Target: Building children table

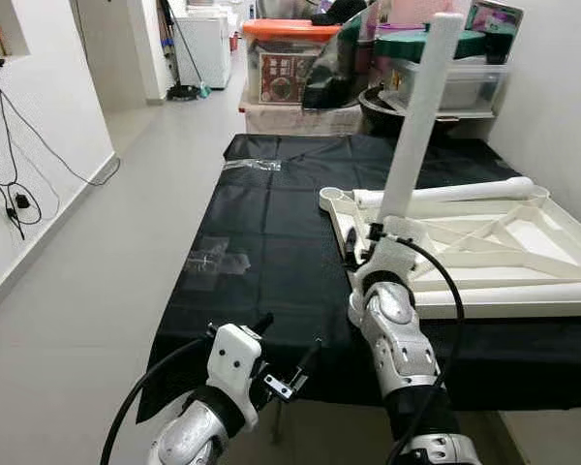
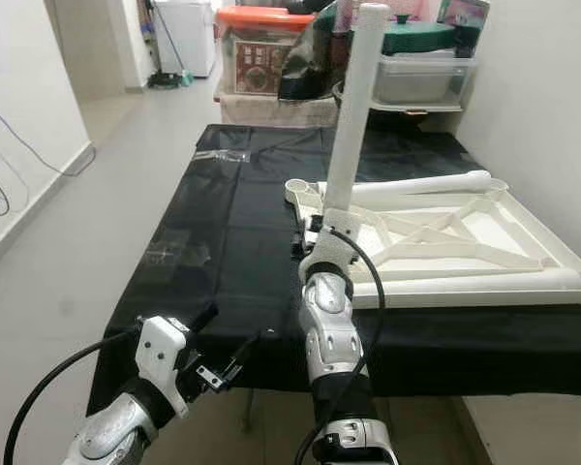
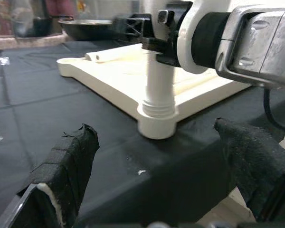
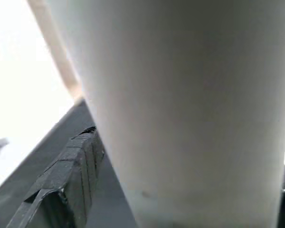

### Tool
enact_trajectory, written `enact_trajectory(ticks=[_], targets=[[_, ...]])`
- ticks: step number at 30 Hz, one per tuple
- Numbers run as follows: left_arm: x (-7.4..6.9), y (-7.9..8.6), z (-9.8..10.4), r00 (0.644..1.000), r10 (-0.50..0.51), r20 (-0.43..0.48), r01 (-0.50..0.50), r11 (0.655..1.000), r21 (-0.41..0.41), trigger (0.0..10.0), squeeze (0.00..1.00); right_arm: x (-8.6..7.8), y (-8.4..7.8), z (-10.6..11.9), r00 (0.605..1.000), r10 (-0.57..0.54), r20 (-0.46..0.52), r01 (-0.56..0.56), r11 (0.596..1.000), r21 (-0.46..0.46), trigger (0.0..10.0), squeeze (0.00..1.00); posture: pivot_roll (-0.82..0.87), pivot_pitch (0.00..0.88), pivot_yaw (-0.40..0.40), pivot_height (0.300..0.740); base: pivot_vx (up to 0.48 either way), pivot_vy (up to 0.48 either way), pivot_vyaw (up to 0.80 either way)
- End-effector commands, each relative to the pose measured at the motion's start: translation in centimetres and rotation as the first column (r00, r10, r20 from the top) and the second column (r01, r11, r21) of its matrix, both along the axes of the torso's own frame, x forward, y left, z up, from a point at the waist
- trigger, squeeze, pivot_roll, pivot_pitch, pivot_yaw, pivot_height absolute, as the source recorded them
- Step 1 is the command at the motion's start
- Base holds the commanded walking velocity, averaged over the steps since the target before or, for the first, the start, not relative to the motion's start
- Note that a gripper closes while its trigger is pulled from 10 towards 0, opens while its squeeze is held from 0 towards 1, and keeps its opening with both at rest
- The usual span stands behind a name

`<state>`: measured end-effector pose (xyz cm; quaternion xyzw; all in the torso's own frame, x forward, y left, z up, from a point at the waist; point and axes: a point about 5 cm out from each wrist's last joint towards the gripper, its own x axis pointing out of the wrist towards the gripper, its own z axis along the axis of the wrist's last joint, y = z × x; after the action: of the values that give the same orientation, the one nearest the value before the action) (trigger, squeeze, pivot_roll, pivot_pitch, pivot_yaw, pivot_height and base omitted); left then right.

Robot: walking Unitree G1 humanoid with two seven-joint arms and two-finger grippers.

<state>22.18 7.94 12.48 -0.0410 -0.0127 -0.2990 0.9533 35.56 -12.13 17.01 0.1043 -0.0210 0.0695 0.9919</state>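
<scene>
Left gripper [image 1: 289,360]: sitting nearest the camera, hovering low at the near edge of the black cloth, its two black fingers [image 3: 69,166] spreading wide apart and holding nothing.
Black cloth [image 1: 271,242]: lying flat over a table, stretching away from the robot toward the clutter at the far end.
Tabletop [image 1: 523,242]: lying upside down on the right part of the cloth, its ribbed underside facing up, a round socket at each visible corner.
Upright leg [image 1: 421,107]: standing nearly vertical, leaning slightly, its threaded foot sitting in the tabletop's near left corner socket [image 3: 156,124].
Loose leg [image 1: 455,192]: lying on its side across the far part of the tabletop.
Right gripper [image 1: 368,247]: reaching in just above the corner socket and standing open around the upright leg low on its shaft, the leg's white surface showing between the open fingers in the right wrist view.
Storage boxes [image 1: 289,68]: standing stacked beyond the far end of the cloth.
Plastic wrap [image 1: 218,257]: lying crumpled on the left part of the cloth, well apart from the tabletop.
</scene>
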Motion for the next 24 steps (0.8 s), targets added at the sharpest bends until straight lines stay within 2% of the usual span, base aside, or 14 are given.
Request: enact_trajectory(ticks=[1, 3, 6, 9, 10, 11, 12, 13, 14, 17, 19, 20, 23, 24], targets=[[0.0, 0.0, -0.5, 1.000, -0.002, -0.024, 0.002, 1.000, 0.006, 10.0, 0.00, -0.1, 1.0, 0.2, 0.986, 0.165, 0.013, -0.165, 0.986, 0.019, 10.0, 0.00, 0.07, 0.016, -0.018, 0.740, 0.000, 0.000, 0.00], [0.1, 0.0, -0.5, 1.000, -0.004, -0.024, 0.004, 1.000, 0.005, 10.0, 0.00, -0.3, 0.8, 0.2, 0.932, 0.362, 0.016, -0.361, 0.932, -0.022, 10.0, 0.00, 0.07, 0.017, -0.017, 0.740, 0.000, 0.000, 0.00], [0.1, 0.0, -0.5, 1.000, -0.005, -0.025, 0.005, 1.000, 0.005, 10.0, 0.00, -0.4, 0.5, 0.4, 0.872, 0.488, 0.025, -0.486, 0.871, -0.066, 10.0, 0.00, 0.07, 0.013, -0.019, 0.740, 0.000, 0.000, 0.00], [0.1, 0.0, -0.6, 1.000, -0.005, -0.025, 0.005, 1.000, 0.005, 10.0, 0.00, -0.4, 0.3, 0.5, 0.846, 0.532, 0.025, -0.529, 0.844, -0.085, 10.0, 0.00, 0.07, 0.013, -0.019, 0.740, 0.000, 0.000, 0.00], [0.1, 0.0, -0.6, 1.000, -0.004, -0.024, 0.004, 1.000, 0.005, 10.0, 0.00, -0.4, 0.3, 0.7, 0.783, 0.622, 0.013, -0.618, 0.780, -0.094, 10.0, 0.00, 0.07, 0.012, -0.020, 0.740, 0.000, 0.000, 0.00], [0.1, 0.0, -0.6, 1.000, -0.004, -0.024, 0.004, 1.000, 0.005, 10.0, 0.00, -0.4, 0.3, 0.7, 0.783, 0.622, 0.013, -0.618, 0.780, -0.094, 10.0, 0.00, 0.07, 0.012, -0.020, 0.740, 0.000, 0.000, 0.00], [0.2, 0.0, -0.5, 1.000, -0.003, -0.024, 0.003, 1.000, 0.005, 10.0, 0.00, -0.8, 0.5, 0.9, 0.682, 0.731, 0.002, -0.725, 0.677, -0.125, 10.0, 0.00, 0.08, 0.012, -0.021, 0.740, 0.000, 0.000, 0.00], [0.2, 0.0, -0.5, 1.000, -0.003, -0.024, 0.003, 1.000, 0.005, 10.0, 0.00, -0.8, 0.5, 0.9, 0.682, 0.731, 0.002, -0.725, 0.677, -0.125, 10.0, 0.00, 0.08, 0.012, -0.021, 0.740, 0.000, 0.000, 0.00], [0.2, 0.0, -0.5, 1.000, -0.002, -0.024, 0.002, 1.000, 0.004, 10.0, 0.00, -1.4, 0.8, 1.1, 0.564, 0.826, -0.007, -0.820, 0.558, -0.129, 10.0, 0.00, 0.08, 0.011, -0.025, 0.740, 0.000, 0.000, 0.00], [0.2, 0.0, -0.5, 1.000, -0.002, -0.024, 0.002, 1.000, 0.004, 10.0, 0.00, -1.4, 0.8, 1.1, 0.564, 0.826, -0.007, -0.820, 0.558, -0.129, 10.0, 0.00, 0.08, 0.011, -0.025, 0.740, 0.000, 0.000, 0.00], [0.1, 0.0, -0.5, 1.000, 0.001, -0.024, -0.001, 1.000, 0.002, 10.0, 0.00, -1.4, 1.6, 1.6, 0.409, 0.912, -0.031, -0.904, 0.400, -0.152, 10.0, 0.00, 0.09, 0.013, -0.025, 0.740, 0.000, 0.000, 0.00], [0.1, 0.0, -0.5, 1.000, 0.001, -0.024, -0.001, 1.000, 0.002, 10.0, 0.00, -1.4, 1.6, 1.6, 0.409, 0.912, -0.031, -0.904, 0.400, -0.152, 10.0, 0.00, 0.09, 0.013, -0.025, 0.740, 0.000, 0.000, 0.00], [0.1, 0.0, -0.5, 1.000, 0.001, -0.025, -0.001, 1.000, 0.001, 10.0, 0.00, -1.0, 2.3, 1.6, 0.340, 0.937, -0.077, -0.931, 0.324, -0.166, 10.0, 0.00, 0.09, 0.014, -0.023, 0.740, 0.000, 0.000, 0.00], [0.1, 0.0, -0.5, 1.000, 0.000, -0.025, 0.000, 1.000, 0.001, 10.0, 0.00, -1.1, 2.6, 1.4, 0.307, 0.947, -0.096, -0.943, 0.289, -0.163, 8.3, 0.00, 0.09, 0.015, -0.023, 0.740, 0.000, 0.000, 0.00]])
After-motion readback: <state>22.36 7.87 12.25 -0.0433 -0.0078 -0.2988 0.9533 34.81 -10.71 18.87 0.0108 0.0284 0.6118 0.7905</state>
